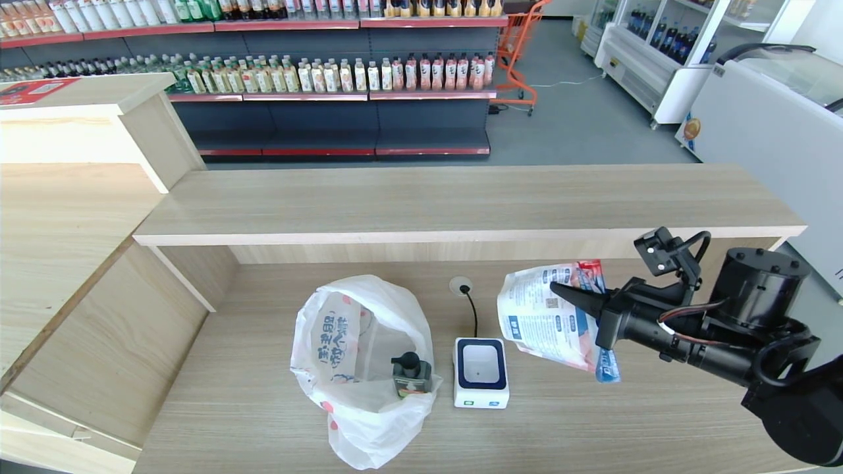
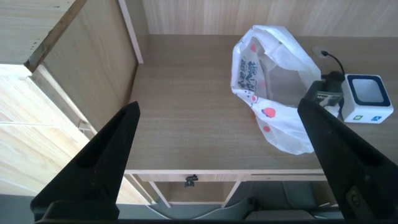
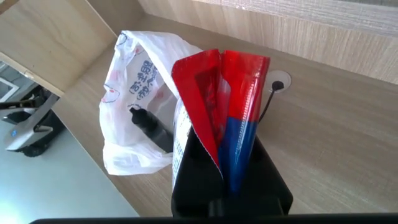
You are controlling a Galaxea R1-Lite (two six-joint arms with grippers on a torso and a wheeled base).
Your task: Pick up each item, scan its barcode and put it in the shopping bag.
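My right gripper is shut on a flat snack packet, white with red and blue edges, held in the air just right of the white barcode scanner. The packet stands upright between the jaws in the right wrist view. A white shopping bag sits open on the counter left of the scanner, with a dark pump bottle inside it. From the left wrist view, the bag and scanner lie far off, and my left gripper stands wide open above the counter's near edge.
The scanner's black cable runs to a round port in the counter. A raised wooden ledge borders the back and a side panel the left. Store shelves of bottles and freezers stand beyond.
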